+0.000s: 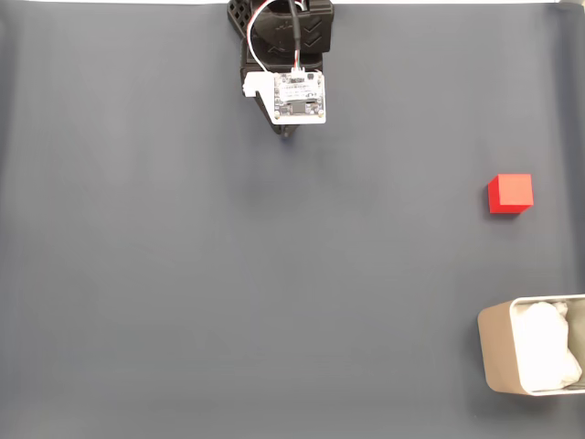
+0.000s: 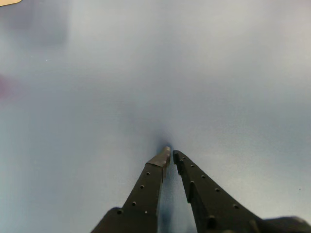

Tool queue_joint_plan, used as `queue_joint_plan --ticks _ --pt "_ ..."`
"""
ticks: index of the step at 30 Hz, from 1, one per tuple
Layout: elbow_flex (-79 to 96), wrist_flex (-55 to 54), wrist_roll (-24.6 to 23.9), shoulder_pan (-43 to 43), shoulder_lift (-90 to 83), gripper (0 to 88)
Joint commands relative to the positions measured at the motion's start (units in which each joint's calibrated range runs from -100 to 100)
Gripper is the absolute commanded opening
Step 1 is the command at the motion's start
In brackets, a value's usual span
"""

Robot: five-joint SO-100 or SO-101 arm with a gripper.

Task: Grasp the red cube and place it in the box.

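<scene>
Here, surface: a dark grey mat is lying flat.
Gripper: tips are pressing together, empty.
Red cube: sitting above the box.

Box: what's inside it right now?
The box holds crumpled white paper. Whatever lies under the paper is hidden, and the frame cuts off its right side. The cube sits outside.
</scene>
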Motion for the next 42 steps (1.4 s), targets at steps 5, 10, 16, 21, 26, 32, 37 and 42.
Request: queue_joint_plan --ticks 5,10,16,21,26,32,37,42 --pt "0.5 1.0 0.3 0.5 0.0 0.0" --pt "-0.5 -4.0 0.8 1.4 0.3 0.0" --pt "-11.3 -12.2 1.1 1.2 4.4 0.0" --pt "-27.9 -13.8 1.1 1.0 13.7 0.0" --pt "-43.5 -12.6 0.7 0.6 22.7 0.0" --pt "-58.4 -9.4 0.3 0.0 32.8 0.0" --pt "-68.3 -6.1 0.9 -0.2 39.7 0.0" --pt "-75.3 -5.1 0.6 -0.2 45.6 0.0"
